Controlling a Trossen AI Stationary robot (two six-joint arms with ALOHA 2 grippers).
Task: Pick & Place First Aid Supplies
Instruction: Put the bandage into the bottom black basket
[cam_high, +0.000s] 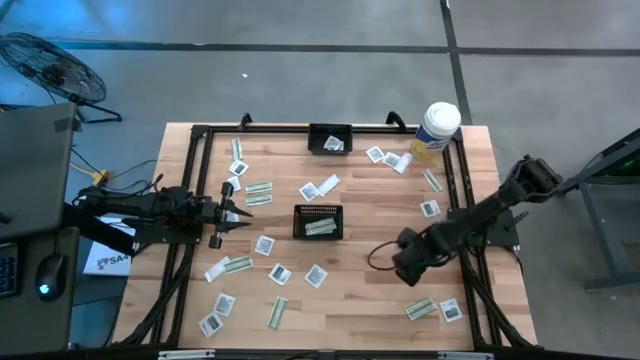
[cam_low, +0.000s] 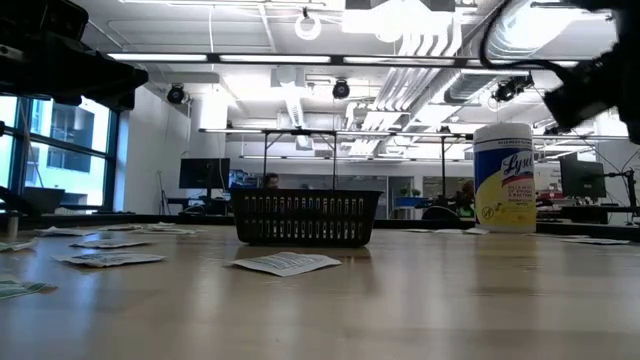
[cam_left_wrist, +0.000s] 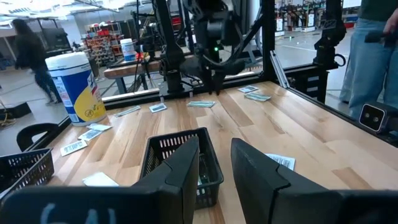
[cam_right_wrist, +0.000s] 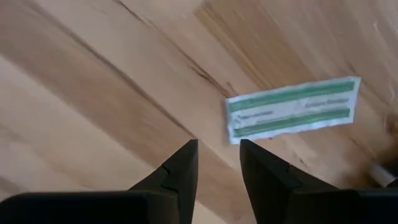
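Many small packets lie flat and scattered over the wooden table (cam_high: 370, 290): white squares (cam_high: 264, 244) and green-and-white strips (cam_high: 420, 308). My right gripper (cam_high: 405, 268) hangs over the table's near right part, pointing down. It is open, and its fingertips (cam_right_wrist: 219, 146) stand just short of one end of a green-and-white strip (cam_right_wrist: 292, 109) lying flat on the wood. My left gripper (cam_high: 240, 213) is at the table's left side, level and pointing right toward the centre basket (cam_left_wrist: 180, 162). It is open (cam_left_wrist: 214, 168) and holds nothing.
A black basket (cam_high: 318, 221) at the table's centre holds a strip; a second basket (cam_high: 330, 139) at the far edge holds a packet. A white-and-yellow canister (cam_high: 437, 130) stands at the far right corner. A black frame (cam_high: 200, 150) borders the table. People (cam_left_wrist: 373, 50) stand beyond it.
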